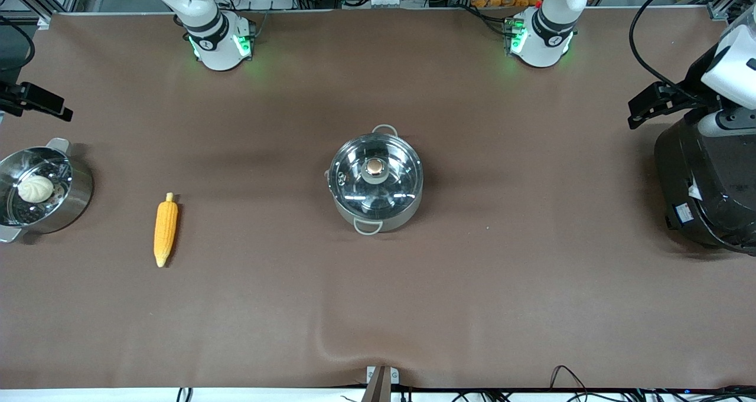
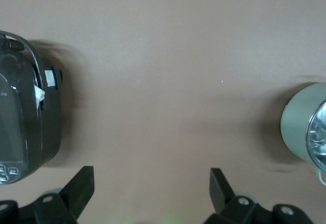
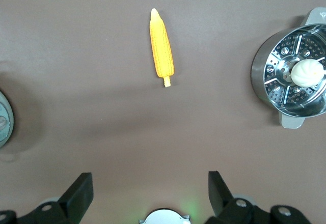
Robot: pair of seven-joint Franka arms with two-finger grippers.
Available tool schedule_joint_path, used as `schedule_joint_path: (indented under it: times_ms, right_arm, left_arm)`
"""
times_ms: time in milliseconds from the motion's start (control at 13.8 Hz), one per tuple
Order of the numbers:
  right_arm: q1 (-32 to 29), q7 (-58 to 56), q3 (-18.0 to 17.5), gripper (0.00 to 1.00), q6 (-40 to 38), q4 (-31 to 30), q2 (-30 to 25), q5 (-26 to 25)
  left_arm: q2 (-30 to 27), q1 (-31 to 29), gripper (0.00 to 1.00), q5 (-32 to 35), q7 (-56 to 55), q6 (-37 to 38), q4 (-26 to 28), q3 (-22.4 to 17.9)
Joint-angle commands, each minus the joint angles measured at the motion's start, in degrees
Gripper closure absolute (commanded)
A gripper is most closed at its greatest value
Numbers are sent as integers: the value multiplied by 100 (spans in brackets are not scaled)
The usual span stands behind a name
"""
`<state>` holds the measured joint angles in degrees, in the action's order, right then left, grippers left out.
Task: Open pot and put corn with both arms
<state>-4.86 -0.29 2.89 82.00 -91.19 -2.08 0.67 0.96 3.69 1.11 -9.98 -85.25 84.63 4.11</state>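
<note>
The pale green pot [image 1: 375, 204] stands at the table's middle with its glass lid [image 1: 354, 180] on and the copper knob [image 1: 374, 167] on top. Its edge shows in the left wrist view [image 2: 300, 127] and the right wrist view [image 3: 4, 124]. The corn [image 1: 165, 229] lies flat on the table toward the right arm's end, also seen in the right wrist view [image 3: 162, 46]. My left gripper [image 1: 636, 111] [image 2: 151, 183] is open and empty, up over the table beside the rice cooker. My right gripper [image 1: 56, 108] [image 3: 149, 186] is open and empty, up over the table near the steamer pot.
A steel steamer pot [image 1: 71, 198] [image 3: 265, 76] with a white bun [image 1: 35, 188] stands at the right arm's end. A big black rice cooker [image 1: 706, 177] [image 2: 25, 122] stands at the left arm's end. Brown cloth covers the table [image 1: 472, 284].
</note>
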Motion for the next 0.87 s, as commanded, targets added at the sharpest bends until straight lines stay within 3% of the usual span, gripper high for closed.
schedule_joint_path:
  times_ms: [0,800]
  right_arm:
    - [-33,108,-43,0,-79,-22,-117,83]
    - [-42,55,-34,0,-175,-65,-91,92]
  left_arm:
    - [36,35,0,-119,93,132,-157,-68]
    - [159,17,0,-128,102,70,-149,-59]
